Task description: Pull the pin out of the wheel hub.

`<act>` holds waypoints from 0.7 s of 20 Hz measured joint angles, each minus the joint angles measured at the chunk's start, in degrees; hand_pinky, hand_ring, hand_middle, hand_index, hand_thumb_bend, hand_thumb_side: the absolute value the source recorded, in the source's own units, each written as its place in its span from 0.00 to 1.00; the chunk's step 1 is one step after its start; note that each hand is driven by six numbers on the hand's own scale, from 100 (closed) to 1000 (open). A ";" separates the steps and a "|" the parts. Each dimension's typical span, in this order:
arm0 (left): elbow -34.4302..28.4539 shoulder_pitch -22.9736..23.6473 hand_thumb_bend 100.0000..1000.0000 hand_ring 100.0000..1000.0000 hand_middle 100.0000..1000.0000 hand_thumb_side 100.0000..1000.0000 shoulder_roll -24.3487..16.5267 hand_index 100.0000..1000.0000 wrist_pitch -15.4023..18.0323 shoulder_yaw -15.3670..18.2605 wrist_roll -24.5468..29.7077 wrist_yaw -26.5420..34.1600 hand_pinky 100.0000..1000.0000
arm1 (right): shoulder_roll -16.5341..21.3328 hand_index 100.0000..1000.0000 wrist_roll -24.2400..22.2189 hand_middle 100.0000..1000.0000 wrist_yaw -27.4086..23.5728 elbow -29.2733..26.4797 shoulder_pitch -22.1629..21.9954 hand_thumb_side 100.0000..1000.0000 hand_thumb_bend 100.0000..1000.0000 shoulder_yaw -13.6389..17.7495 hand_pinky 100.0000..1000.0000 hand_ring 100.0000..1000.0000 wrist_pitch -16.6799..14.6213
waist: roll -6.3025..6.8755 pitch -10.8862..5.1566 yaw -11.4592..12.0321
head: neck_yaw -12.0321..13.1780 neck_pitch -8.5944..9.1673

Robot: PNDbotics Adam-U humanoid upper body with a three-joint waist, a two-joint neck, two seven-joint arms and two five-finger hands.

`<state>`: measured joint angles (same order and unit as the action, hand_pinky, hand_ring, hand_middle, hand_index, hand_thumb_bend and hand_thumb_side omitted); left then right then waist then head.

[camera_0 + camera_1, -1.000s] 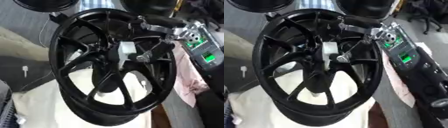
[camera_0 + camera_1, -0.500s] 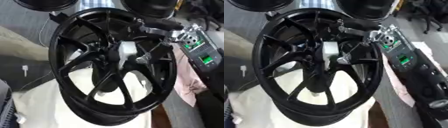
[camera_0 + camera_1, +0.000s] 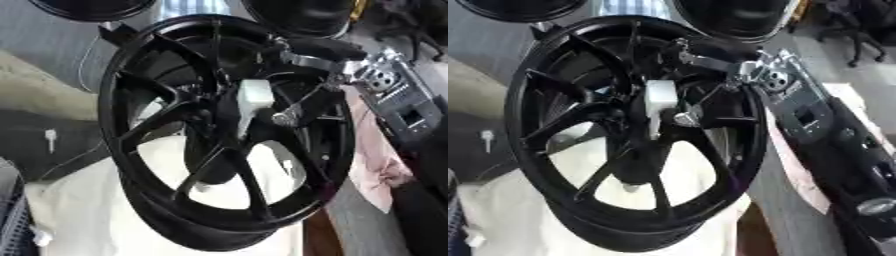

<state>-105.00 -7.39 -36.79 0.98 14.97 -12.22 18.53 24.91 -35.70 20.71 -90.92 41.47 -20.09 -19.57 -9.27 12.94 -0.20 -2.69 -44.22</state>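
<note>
The pin, a pale whitish block, sits at the centre of the wheel hub, standing out against the black spokes, with a small round silvery piece just beside its lower right corner. The right hand comes in from the upper right, over the rim, and its dark fingers reach down among the spokes just above and to the right of the pin; whether they are spread, pressed together or pinching the pin I cannot tell, since black lies on black there. The pin shows just below and to the left of those fingers, apparently still seated in the centre. The wheel hub stands tilted on its edge, its lower rim resting on a cream-coloured cloth well below the fingers. Behind the hand runs the right arm, silver at the wrist and black further back, and beneath it lies a pink cloth. Above the fingers, at the far edge, two more dark wheels show in part.
</note>
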 measured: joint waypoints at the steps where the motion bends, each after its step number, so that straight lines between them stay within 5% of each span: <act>1: -0.01 0.00 0.00 0.38 0.41 0.74 0.00 0.57 0.01 0.00 0.01 0.00 0.22 | -0.01 0.83 0.01 0.52 0.05 0.03 0.00 0.13 0.22 0.03 0.83 0.82 -0.01 | 0.00 0.03 0.02 | 0.00 0.00; 14: -0.09 0.00 0.00 0.38 0.41 0.74 0.00 0.57 0.06 0.00 0.04 0.00 0.23 | -0.03 0.76 -0.24 0.43 -0.69 0.34 0.00 0.18 0.11 0.28 0.82 0.81 0.83 | 0.23 0.05 0.56 | -0.01 0.00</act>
<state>-105.09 -7.40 -36.79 1.04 14.97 -12.18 18.53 24.88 -35.94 20.01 -90.59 41.47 -19.81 -18.75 -9.04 12.99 0.35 -2.69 -44.22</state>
